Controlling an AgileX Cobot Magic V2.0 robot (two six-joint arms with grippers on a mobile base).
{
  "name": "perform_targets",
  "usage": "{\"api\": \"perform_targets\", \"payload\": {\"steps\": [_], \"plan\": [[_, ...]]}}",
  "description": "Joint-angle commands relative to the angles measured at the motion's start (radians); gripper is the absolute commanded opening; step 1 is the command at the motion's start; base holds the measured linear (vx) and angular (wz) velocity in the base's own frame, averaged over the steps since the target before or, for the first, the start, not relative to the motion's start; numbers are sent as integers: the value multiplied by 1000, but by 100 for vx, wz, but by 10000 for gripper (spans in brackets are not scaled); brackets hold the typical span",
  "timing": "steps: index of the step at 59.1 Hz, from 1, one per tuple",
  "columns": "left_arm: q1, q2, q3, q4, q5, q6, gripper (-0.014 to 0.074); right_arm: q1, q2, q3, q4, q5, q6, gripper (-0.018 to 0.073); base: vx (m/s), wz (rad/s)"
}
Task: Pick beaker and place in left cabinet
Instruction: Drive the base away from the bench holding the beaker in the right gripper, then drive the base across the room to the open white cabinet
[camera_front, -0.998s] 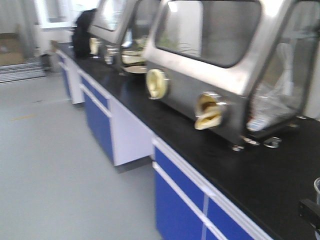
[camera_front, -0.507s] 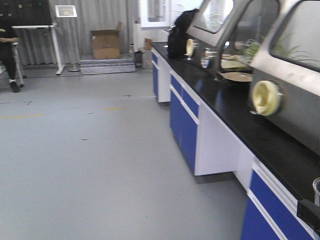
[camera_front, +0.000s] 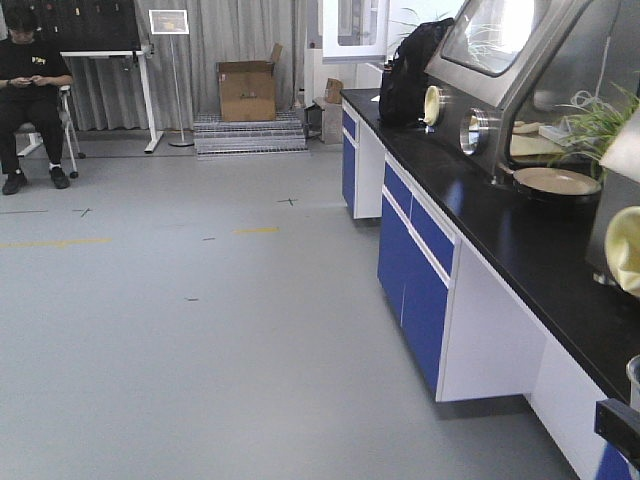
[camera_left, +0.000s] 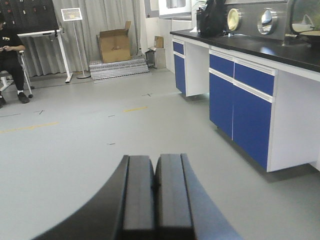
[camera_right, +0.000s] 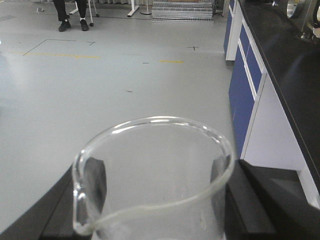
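Note:
In the right wrist view the beaker (camera_right: 150, 175), clear glass with a flared rim and a pour spout at its lower left, fills the foreground. My right gripper (camera_right: 157, 205) is shut on it, one black finger (camera_right: 95, 182) on each side of the glass. The front view shows only the beaker's edge (camera_front: 634, 378) at the bottom right corner, above a black part of that gripper (camera_front: 615, 425). My left gripper (camera_left: 156, 175) is shut and holds nothing, hovering over grey floor. The left cabinet is out of view.
A blue-fronted counter with a black top (camera_front: 520, 250) runs along the right, carrying steel glove boxes (camera_front: 510, 60) and a black backpack (camera_front: 405, 75). A cardboard box (camera_front: 247, 92) and a seated person (camera_front: 30, 90) are at the far end of the grey floor.
The front view has swung left: the counter and glove boxes slid to the right of the frame and the floor, box and seated person came into view. The beaker's edge stays at the bottom right corner.

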Motion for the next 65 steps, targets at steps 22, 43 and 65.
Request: {"api": "perform_targets", "payload": {"steps": [22, 43, 65], "plan": [[-6, -19, 15, -3, -89, -3, -8, -3, 0, -30, -26, -74, -5, -3, 57, 7], [-6, -19, 15, -3, -89, -3, -8, -3, 0, -30, -26, -74, -5, -3, 63, 23], [-6, -19, 15, -3, -89, -3, -8, -3, 0, -30, -26, -73, -5, -3, 67, 13]]}}
